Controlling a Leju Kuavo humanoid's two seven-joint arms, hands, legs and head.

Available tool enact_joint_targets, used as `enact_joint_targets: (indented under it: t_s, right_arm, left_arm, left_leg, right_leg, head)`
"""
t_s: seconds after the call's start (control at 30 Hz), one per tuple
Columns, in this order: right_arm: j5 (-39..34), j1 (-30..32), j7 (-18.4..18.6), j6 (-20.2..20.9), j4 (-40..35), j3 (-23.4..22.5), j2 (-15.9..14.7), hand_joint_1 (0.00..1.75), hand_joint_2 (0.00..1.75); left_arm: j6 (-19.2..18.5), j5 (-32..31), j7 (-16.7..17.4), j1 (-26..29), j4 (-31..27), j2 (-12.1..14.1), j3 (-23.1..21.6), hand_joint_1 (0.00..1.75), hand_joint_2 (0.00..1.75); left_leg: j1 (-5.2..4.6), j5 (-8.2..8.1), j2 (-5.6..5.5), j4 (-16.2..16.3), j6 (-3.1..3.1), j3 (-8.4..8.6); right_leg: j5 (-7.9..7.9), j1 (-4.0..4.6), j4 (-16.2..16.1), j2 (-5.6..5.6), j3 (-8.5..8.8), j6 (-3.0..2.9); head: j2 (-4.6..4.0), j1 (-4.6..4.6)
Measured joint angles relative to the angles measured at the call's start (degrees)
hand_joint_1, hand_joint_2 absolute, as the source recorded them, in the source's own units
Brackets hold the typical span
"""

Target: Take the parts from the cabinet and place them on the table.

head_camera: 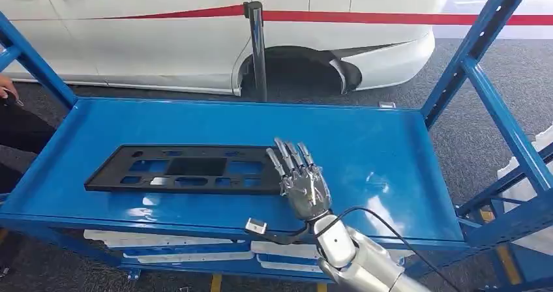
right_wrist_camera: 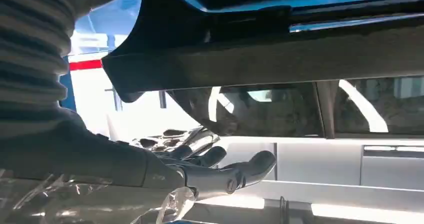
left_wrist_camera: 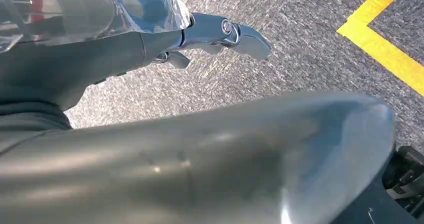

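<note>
Fingers (head_camera: 291, 158) of the right hand (head_camera: 303, 184) are spread and extended flat, lying over the near right end of the black panel (head_camera: 186, 169) and gripping nothing. Whether they press on the panel or hover just above it I cannot tell; the right wrist view shows them apart with light between them and a dark edge close by. That flat pose reads as a reach to get at the panel's edge, since a thin plate lying flush offers nothing to wrap around.

Long, thin and matte, the panel has rectangular cut-outs through which the shelf's blue shows. It lies flat on the blue cabinet shelf (head_camera: 365, 142), lengthwise, left of centre, so it is not yet taken out.

Hanging low, the left hand (left_wrist_camera: 220, 36) points at grey floor with a yellow line (left_wrist_camera: 385, 49); its fingers are open, nearly straight, and hold nothing.

Behind the shelf stand a white car (head_camera: 195, 38) and a post carrying red tape (head_camera: 257, 44).
</note>
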Motion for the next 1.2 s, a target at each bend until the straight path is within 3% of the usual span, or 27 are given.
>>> enact_joint_targets:
  t_s: [0.57,0.67,0.83,1.0,1.2]
  right_arm:
    - [-1.1,-0.5,-0.4,-4.9,5.8,-1.6,2.2,0.0,1.75]
    - [-0.8,-0.6,-0.7,-7.3,6.5,-1.6,2.5,0.0,1.75]
    - [-0.2,-0.6,-2.4,-8.6,7.0,-2.1,2.9,0.0,1.75]
    - [-0.1,-0.3,-6.9,-8.6,7.5,-2.0,3.4,0.0,1.75]
    - [3.3,0.8,-7.8,-8.1,6.1,-1.0,3.9,0.0,1.75]
  left_arm:
    - [-0.2,0.1,0.0,-0.3,0.0,0.0,-0.4,0.0,0.0]
    - [-0.3,0.2,0.0,-0.3,0.0,0.0,-0.4,0.0,0.0]
    - [-0.3,0.2,0.0,-0.3,0.0,0.0,-0.4,0.0,0.0]
    - [-0.3,0.1,-0.1,-0.3,0.0,0.0,-0.4,0.0,0.0]
    - [0.1,1.2,-0.3,-0.2,0.0,0.0,-0.5,0.0,0.0]
  left_leg:
    - [0.02,0.0,0.04,0.0,-0.01,0.37]
    - [0.02,0.0,0.04,0.0,-0.01,0.43]
    - [0.03,0.03,0.05,0.0,-0.05,0.45]
    - [0.04,0.03,0.06,0.0,-0.05,0.47]
    - [0.06,0.03,0.06,0.0,-0.05,0.47]
  right_leg:
    - [0.0,0.01,0.0,0.02,0.35,0.0]
    - [0.0,0.01,0.0,0.02,0.41,-0.01]
    - [0.02,0.01,0.0,0.02,0.43,-0.03]
    - [0.03,0.01,0.0,0.03,0.43,-0.05]
    - [0.03,0.01,0.0,0.04,0.43,-0.06]
  head:
    - [0.0,0.0]
    - [0.0,0.0]
    - [0.0,-0.02]
    - [0.0,0.0]
    - [0.0,-0.02]
